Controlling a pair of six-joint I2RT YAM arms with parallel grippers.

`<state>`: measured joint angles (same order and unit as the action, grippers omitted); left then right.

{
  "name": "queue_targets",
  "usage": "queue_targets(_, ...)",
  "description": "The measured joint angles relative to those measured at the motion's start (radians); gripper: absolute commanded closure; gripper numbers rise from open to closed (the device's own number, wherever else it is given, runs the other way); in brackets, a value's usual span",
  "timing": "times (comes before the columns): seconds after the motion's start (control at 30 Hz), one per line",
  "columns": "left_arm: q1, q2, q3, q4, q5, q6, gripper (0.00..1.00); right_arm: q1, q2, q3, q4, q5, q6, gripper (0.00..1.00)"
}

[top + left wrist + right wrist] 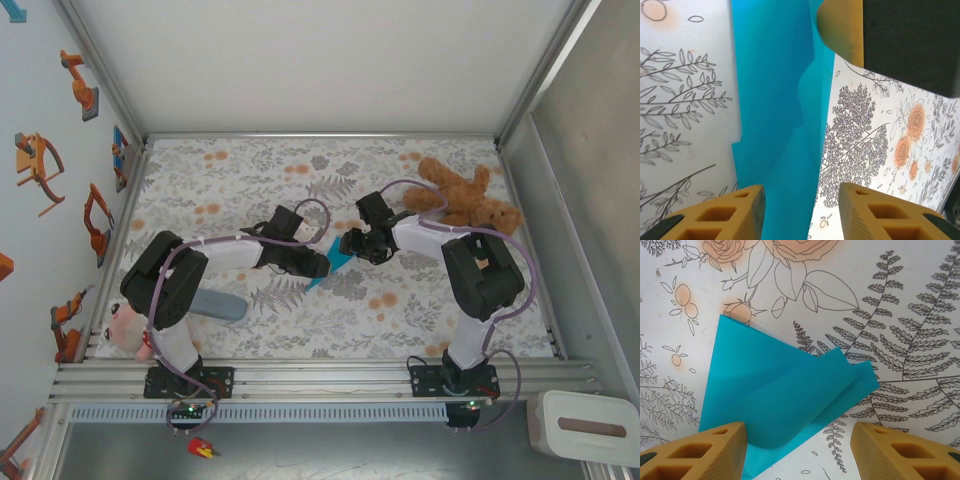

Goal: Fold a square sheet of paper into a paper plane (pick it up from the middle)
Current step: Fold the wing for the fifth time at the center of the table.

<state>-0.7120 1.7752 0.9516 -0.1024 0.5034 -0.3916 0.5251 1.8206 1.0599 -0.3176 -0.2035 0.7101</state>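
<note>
Left gripper [801, 194]: jaws apart, nothing pinched, straddling turquoise layers. Right gripper [800, 429]: jaws likewise wide, empty, poised over curled flap. Half-folded paper plane [780, 390] lies on floral tablecloth [890, 300], mid-table, between both grippers, well apart from teddy bear [465, 195]. We judge step in hand: creasing loose flap. To do it well, we pin lower layers with one finger and sweep along fold line, low and slow, so paper does not skew.

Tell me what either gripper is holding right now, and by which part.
Nothing looks gripped. The folded blue paper lies on the tablecloth between the open fingers of the left gripper and the right gripper, clamped by neither.
</note>
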Motion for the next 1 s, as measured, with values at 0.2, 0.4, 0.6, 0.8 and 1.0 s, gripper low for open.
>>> queue_targets(0.2,-0.001,-0.079,-0.085,0.035,-0.05,-0.027,0.54,0.0,0.002,0.005,-0.007,0.001,0.0,0.42)
queue_targets(0.4,-0.017,-0.104,-0.118,0.058,-0.078,-0.05,0.58,0.0,0.006,0.01,-0.014,0.003,0.0,0.43)
queue_targets(0.6,-0.028,-0.09,-0.119,0.071,-0.085,-0.066,0.64,0.0,0.007,0.012,-0.016,0.004,0.0,0.43)
queue_targets(0.8,-0.028,-0.064,-0.119,0.071,-0.104,-0.073,0.7,0.0,0.008,0.014,-0.019,0.004,0.0,0.43)
queue_targets(1.0,-0.028,-0.047,-0.115,0.072,-0.111,-0.079,0.74,0.0,0.011,0.017,-0.023,0.004,0.0,0.43)
